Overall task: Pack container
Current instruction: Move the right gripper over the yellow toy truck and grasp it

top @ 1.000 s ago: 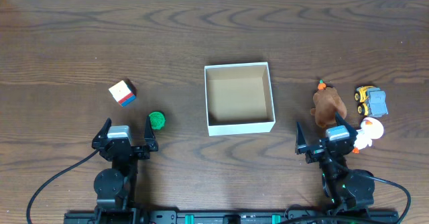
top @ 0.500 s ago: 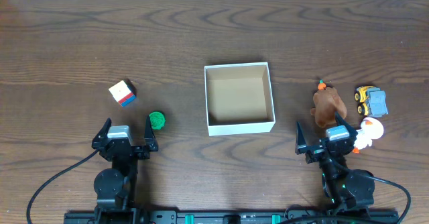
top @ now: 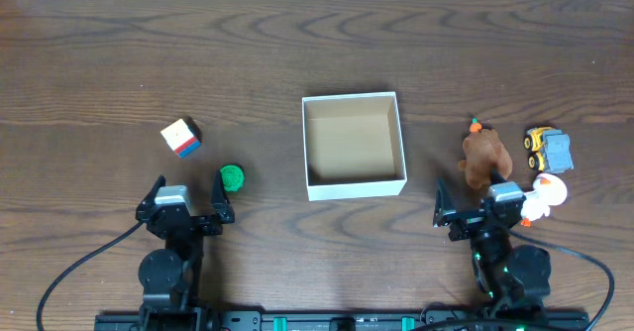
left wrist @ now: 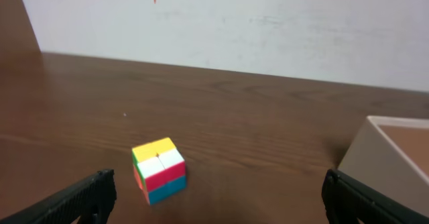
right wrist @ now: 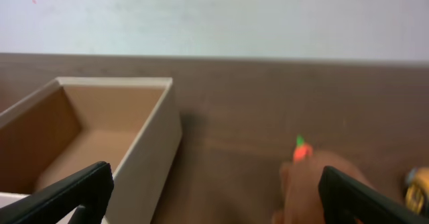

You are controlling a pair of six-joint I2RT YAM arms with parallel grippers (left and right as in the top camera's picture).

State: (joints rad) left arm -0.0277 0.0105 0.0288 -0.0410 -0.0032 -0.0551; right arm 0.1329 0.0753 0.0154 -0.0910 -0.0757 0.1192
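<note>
The container (top: 357,185), a square white box with a tan inside, sits lidless mid-table; it holds nothing. A multicoloured cube (top: 180,137) and a green round toy (top: 232,178) lie to its left. A brown plush (top: 485,159) with an orange carrot (top: 475,126), a yellow and grey truck (top: 548,149) and a white bird toy (top: 546,193) lie to its right. My left gripper (top: 187,196) is open and empty, near the green toy. My right gripper (top: 477,204) is open and empty, just in front of the brown plush.
The left wrist view shows the cube (left wrist: 159,168) ahead between the open fingers (left wrist: 218,200) and a container corner (left wrist: 382,157) at right. The right wrist view shows the container wall (right wrist: 151,150) at left and the blurred plush (right wrist: 315,190) at right.
My right gripper has turned slightly. The left arm and all the objects are where they were.
</note>
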